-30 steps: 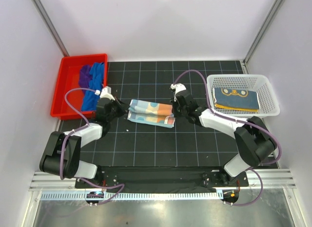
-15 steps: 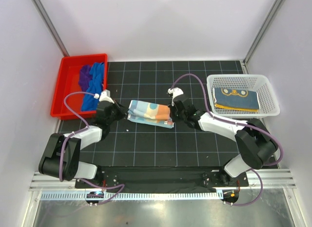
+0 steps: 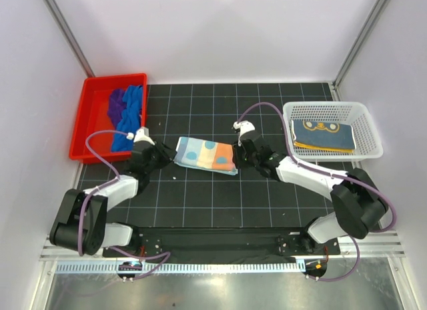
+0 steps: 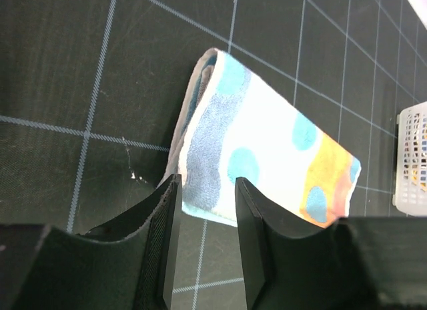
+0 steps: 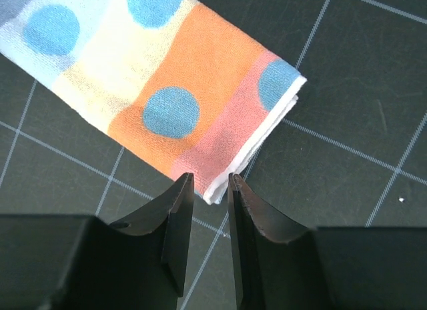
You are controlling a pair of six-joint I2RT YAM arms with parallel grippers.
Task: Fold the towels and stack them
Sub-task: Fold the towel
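Top external, folded terry polka-dot towel [image 3: 205, 155] (soft, rectangular), left fingers [image 4: 159, 247] parted, right fingers [image 5: 179, 238] barely parted

White mesh basket [image 4: 407, 190] at the right

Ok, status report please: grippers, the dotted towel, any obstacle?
Left gripper open, at left end of folded dotted towel. Right gripper open, narrow gap, at its right corner. Towel flat on mat, not held. No obstacle near it.
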